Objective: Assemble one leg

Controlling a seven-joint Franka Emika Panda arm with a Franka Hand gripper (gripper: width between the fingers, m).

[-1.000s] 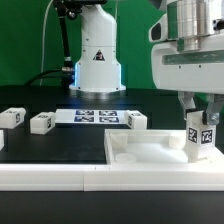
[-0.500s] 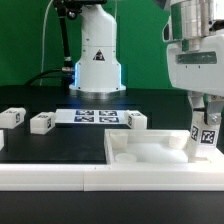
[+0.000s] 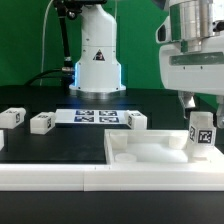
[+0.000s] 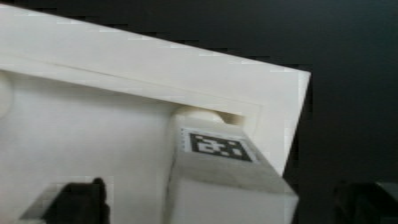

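Observation:
The leg (image 3: 201, 135), a small white post with a black-and-white tag, stands upright in the corner of the large white tabletop piece (image 3: 145, 152) at the exterior view's right. My gripper (image 3: 200, 104) hangs just above it, fingers spread and apart from the post. In the wrist view the leg (image 4: 226, 160) sits at the corner of the tabletop piece (image 4: 125, 110). It lies between my two dark fingertips (image 4: 79, 202) with a gap on each side, so the gripper (image 4: 222, 205) is open and holds nothing.
Three more loose legs lie on the black table: two at the exterior view's left (image 3: 12, 117) (image 3: 40, 122) and one (image 3: 136, 120) behind the tabletop piece. The marker board (image 3: 95, 117) lies in front of the robot base (image 3: 97, 60). A white rail (image 3: 50, 176) runs along the front.
The gripper was shut on the leg and has let it go: the fingers have opened. The leg now stands free in the tabletop corner.

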